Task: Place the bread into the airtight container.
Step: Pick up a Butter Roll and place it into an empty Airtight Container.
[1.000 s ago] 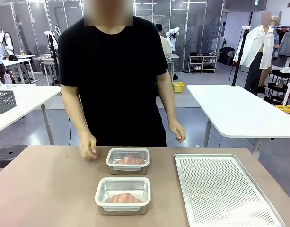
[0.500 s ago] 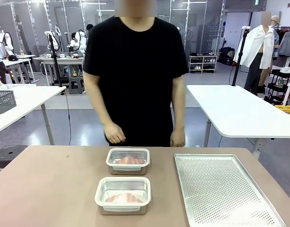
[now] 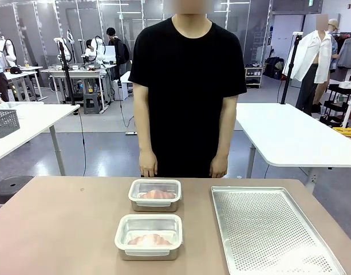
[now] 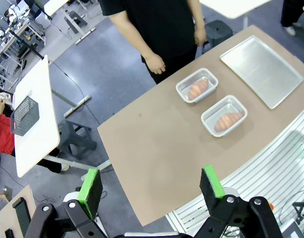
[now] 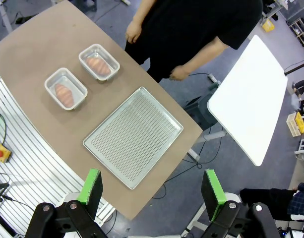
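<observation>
Two clear airtight containers stand on the brown table, each holding a piece of orange-brown bread. The far container [image 3: 155, 195] [image 4: 197, 85] [image 5: 98, 61] sits near the person; the near container [image 3: 149, 236] [image 4: 224, 115] [image 5: 66, 88] sits closer to me. The bread [image 3: 150, 240] lies inside the near one, another bread [image 3: 157, 194] inside the far one. My left gripper [image 4: 150, 185] hangs open high above the table's corner. High over the tray side, my right gripper [image 5: 152, 187] is open too. Both hold nothing.
A perforated metal tray [image 3: 269, 229] [image 5: 133, 136] [image 4: 261, 70] lies bare on the table's right side. The person [image 3: 186, 97] stands at the far edge, arms down, hands at the table edge. White tables stand beyond, left and right.
The person has drawn the hand back from beside the far container, stepped to the right and straightened up, arms now hanging at the sides. Containers and tray have not moved.
</observation>
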